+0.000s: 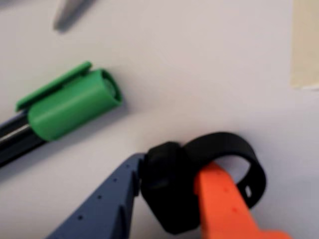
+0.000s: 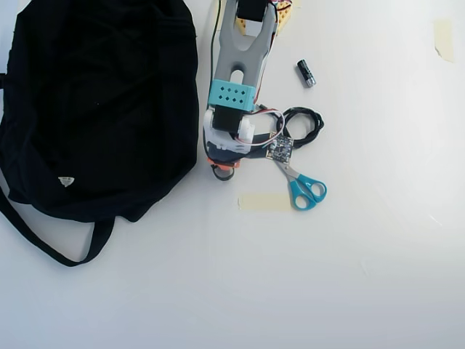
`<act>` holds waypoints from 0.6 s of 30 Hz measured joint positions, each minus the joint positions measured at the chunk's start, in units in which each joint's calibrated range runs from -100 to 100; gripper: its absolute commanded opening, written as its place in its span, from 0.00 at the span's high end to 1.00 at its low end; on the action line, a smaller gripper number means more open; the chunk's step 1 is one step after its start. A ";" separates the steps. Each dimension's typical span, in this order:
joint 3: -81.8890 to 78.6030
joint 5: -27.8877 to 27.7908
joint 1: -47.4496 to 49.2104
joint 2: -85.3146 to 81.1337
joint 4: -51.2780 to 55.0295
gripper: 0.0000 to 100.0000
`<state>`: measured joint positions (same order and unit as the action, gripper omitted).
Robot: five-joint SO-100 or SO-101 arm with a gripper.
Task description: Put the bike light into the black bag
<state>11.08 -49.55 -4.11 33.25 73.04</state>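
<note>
In the wrist view the bike light (image 1: 167, 191), a small black block with a round black loop strap (image 1: 234, 149), sits between my gripper's (image 1: 174, 169) blue finger (image 1: 109, 199) and orange finger (image 1: 224, 204). Both fingers press against the block, so the gripper is shut on it, low over the white table. In the overhead view the gripper (image 2: 224, 169) points down just right of the black bag (image 2: 94, 102), and the light's loop strap shows past it. The bag lies flat at the left with its strap (image 2: 43, 243) trailing toward the front.
In the wrist view a green-capped marker (image 1: 65, 112) lies left of the light. Teal-handled scissors (image 2: 305, 187), a coiled black cable (image 2: 305, 127), a short black cylinder (image 2: 306, 73) and a strip of tape (image 2: 264, 201) lie right of the arm in the overhead view.
</note>
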 measured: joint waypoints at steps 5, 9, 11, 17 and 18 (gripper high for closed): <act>0.31 0.93 0.00 0.08 0.43 0.98; 3.54 4.10 0.07 0.25 5.67 0.98; 6.45 6.01 0.44 0.25 9.70 0.98; 18.79 10.70 1.03 0.25 23.96 0.98; 20.52 11.14 1.03 0.25 24.90 0.98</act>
<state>31.60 -38.41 -3.09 33.50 97.94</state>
